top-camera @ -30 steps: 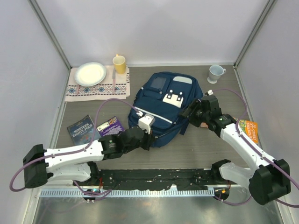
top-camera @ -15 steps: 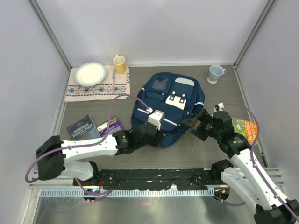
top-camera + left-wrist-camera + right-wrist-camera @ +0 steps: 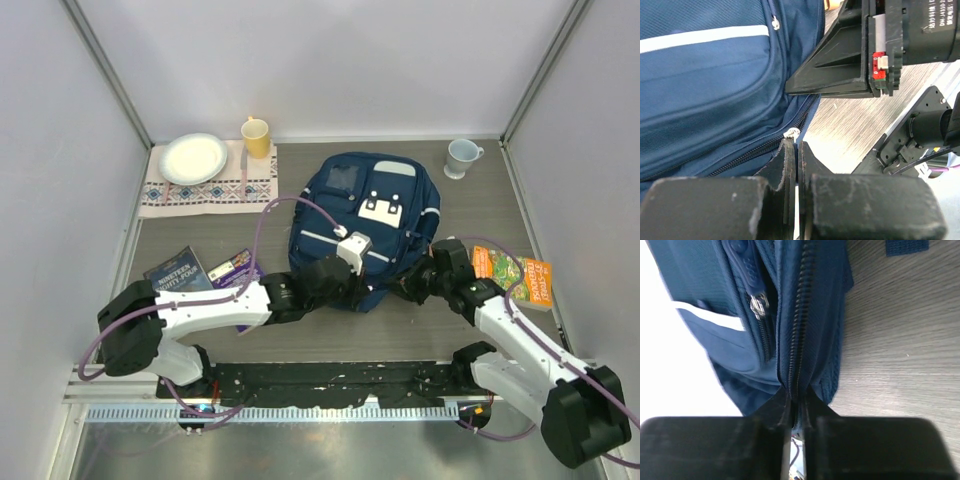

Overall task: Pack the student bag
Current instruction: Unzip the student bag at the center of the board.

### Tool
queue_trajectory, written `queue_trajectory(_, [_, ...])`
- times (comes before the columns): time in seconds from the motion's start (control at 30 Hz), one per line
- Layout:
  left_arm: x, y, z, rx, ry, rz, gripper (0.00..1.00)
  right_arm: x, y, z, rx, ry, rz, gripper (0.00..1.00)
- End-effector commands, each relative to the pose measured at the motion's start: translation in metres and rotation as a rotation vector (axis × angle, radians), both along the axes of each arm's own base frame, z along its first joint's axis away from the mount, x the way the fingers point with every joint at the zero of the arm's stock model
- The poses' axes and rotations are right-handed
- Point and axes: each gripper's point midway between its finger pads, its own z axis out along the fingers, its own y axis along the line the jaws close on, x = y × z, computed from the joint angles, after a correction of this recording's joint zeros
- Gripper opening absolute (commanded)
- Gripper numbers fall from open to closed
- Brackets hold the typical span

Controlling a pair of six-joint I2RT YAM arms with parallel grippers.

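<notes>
Both at the student bag (image 3: 335, 215): left gripper (image 3: 794, 147) closed, right gripper (image 3: 799, 397) tight on its zipper (image 3: 801, 315).

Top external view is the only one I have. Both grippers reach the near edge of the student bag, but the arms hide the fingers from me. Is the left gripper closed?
Observer: Yes. The left gripper is shut, right at a zipper of the student bag, just behind a small silver slider. Whether it pinches the tab, I cannot tell.
Operator: And the right one?
Observer: The right gripper pinches the bag's zipped seam; the seam runs between its jaws.
Operator: Is that seam open there?
Observer: No, it is zipped shut there in the right wrist view.
</notes>
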Motion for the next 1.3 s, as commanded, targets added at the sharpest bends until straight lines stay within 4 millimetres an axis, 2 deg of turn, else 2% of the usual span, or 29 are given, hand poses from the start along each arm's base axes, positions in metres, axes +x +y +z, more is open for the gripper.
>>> queue_trajectory(0.0, [-0.008, -0.018, 0.054, -0.153, -0.062, -0.085, 0.0, 0.035, 0.009, 0.028, 0.025, -0.149, -0.012, 0.01])
queue_trajectory(0.03, [-0.008, -0.012, 0.052, -0.141, -0.063, -0.076, 0.0, 0.038, 0.007, 0.025, -0.006, -0.15, -0.01, 0.01])
queue_trajectory(0.07, [-0.009, -0.001, 0.038, -0.1, -0.05, -0.065, 0.0, 0.042, 0.004, 0.027, -0.033, -0.152, -0.011, 0.01])
queue_trajectory(0.13, [-0.006, 0.016, 0.032, -0.064, -0.067, -0.023, 0.0, 0.052, -0.009, 0.019, -0.128, -0.162, -0.01, 0.01])
queue_trajectory(0.17, [-0.009, 0.032, 0.012, 0.018, -0.043, -0.002, 0.0, 0.056, -0.015, 0.024, -0.159, -0.162, -0.015, 0.01])
queue_trajectory(0.23, [-0.002, 0.056, 0.0, 0.087, -0.036, 0.094, 0.0, 0.066, -0.03, 0.023, -0.248, -0.185, -0.015, 0.01])
queue_trajectory(0.27, [-0.004, 0.076, -0.017, 0.168, -0.014, 0.13, 0.0, 0.071, -0.035, 0.025, -0.278, -0.186, -0.01, 0.01])
queue_trajectory(0.37, [-0.001, 0.115, -0.032, 0.263, -0.009, 0.248, 0.0, 0.082, -0.05, 0.029, -0.38, -0.213, 0.004, 0.01])
queue_trajectory(0.47, [0.0, 0.138, -0.038, 0.32, -0.008, 0.307, 0.0, 0.093, -0.057, 0.038, -0.436, -0.254, 0.027, 0.01])
queue_trajectory(0.57, [0.002, 0.147, -0.047, 0.375, -0.005, 0.331, 0.0, 0.104, -0.065, 0.043, -0.505, -0.268, 0.04, 0.01])
queue_trajectory(0.6, [0.003, 0.148, -0.049, 0.387, -0.003, 0.333, 0.0, 0.107, -0.066, 0.039, -0.516, -0.255, 0.052, 0.01])
queue_trajectory(0.63, [0.003, 0.146, -0.049, 0.393, -0.001, 0.328, 0.0, 0.114, -0.066, 0.046, -0.514, -0.271, 0.053, 0.01])
queue_trajectory(0.7, [0.0, 0.138, -0.053, 0.399, 0.008, 0.286, 0.0, 0.124, -0.07, 0.046, -0.537, -0.274, 0.056, 0.01])
queue_trajectory(0.8, [-0.001, 0.115, -0.046, 0.337, 0.008, 0.22, 0.0, 0.146, -0.084, 0.047, -0.589, -0.261, 0.044, 0.01])
queue_trajectory(0.9, [0.003, 0.089, -0.033, 0.247, -0.014, 0.174, 0.0, 0.163, -0.089, 0.052, -0.581, -0.264, 0.037, 0.01])
queue_trajectory(0.93, [0.008, 0.078, -0.023, 0.205, -0.028, 0.172, 0.0, 0.169, -0.093, 0.051, -0.594, -0.254, 0.026, 0.02])
queue_trajectory(1.0, [0.012, 0.066, -0.016, 0.178, -0.034, 0.169, 0.0, 0.172, -0.096, 0.05, -0.595, -0.244, 0.033, 0.12])
queue_trajectory(1.03, [0.015, 0.055, -0.014, 0.163, -0.033, 0.164, 0.0, 0.169, -0.093, 0.048, -0.577, -0.235, 0.061, 0.29])
queue_trajectory(1.1, [0.018, 0.043, -0.01, 0.149, -0.03, 0.155, 0.0, 0.163, -0.101, 0.049, -0.6, -0.224, 0.055, 0.44])
queue_trajectory(1.13, [0.02, 0.032, -0.007, 0.136, -0.028, 0.141, 0.0, 0.156, -0.109, 0.047, -0.631, -0.198, 0.037, 0.59])
queue_trajectory(1.17, [0.021, 0.028, -0.006, 0.133, -0.029, 0.141, 0.0, 0.15, -0.114, 0.061, -0.638, -0.23, 0.017, 0.64])
queue_trajectory(1.2, [0.024, 0.022, 0.0, 0.118, -0.034, 0.14, 0.0, 0.146, -0.123, 0.064, -0.665, -0.23, -0.016, 0.71])
queue_trajectory(1.23, [0.025, 0.017, -0.002, 0.116, -0.034, 0.137, 0.0, 0.135, -0.13, 0.063, -0.665, -0.211, -0.038, 0.73])
queue_trajectory(1.27, [0.027, 0.015, 0.0, 0.11, -0.038, 0.139, 0.0, 0.127, -0.129, 0.078, -0.645, -0.249, -0.051, 0.74])
